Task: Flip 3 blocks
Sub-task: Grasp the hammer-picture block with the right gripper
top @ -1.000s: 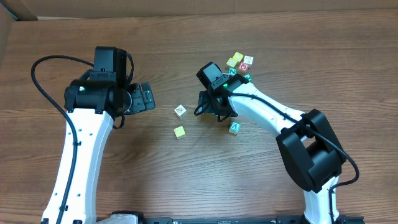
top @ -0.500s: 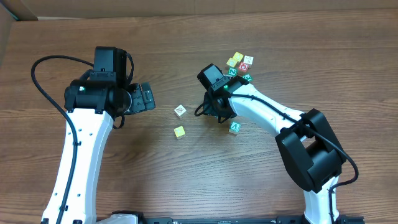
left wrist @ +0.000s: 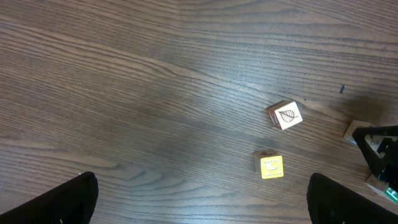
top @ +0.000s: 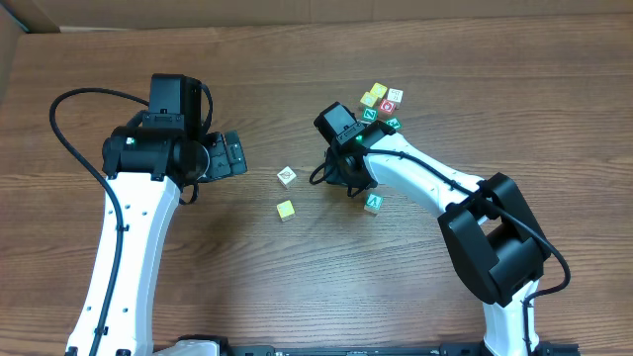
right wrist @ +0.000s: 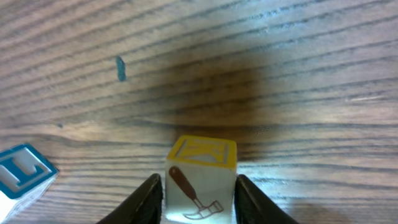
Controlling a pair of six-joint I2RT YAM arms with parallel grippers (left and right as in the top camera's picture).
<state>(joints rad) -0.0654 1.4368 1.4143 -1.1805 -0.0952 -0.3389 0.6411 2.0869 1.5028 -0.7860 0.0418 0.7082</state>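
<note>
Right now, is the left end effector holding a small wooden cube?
No, the left end effector is open; the white leaf-marked wooden cube and yellow-faced wooden cube lie free beyond it.

table [top: 297,297]: brown wood grain
left gripper [top: 234,155]: off to the left, pointing toward the middle — well apart from every block
right gripper [top: 341,180]: low at the table, between the white block and the green block; fingertips hidden under its own body
white block [top: 286,176]: lies alone, turned corner-on
yellow block [top: 285,210]: near the white one, not touching
green block [top: 373,204]: just beside the right arm's white link
far cluster [top: 376,99]: yellow, white and green cubes packed around a red-faced cube [top: 388,106] — behind the right wrist
</note>
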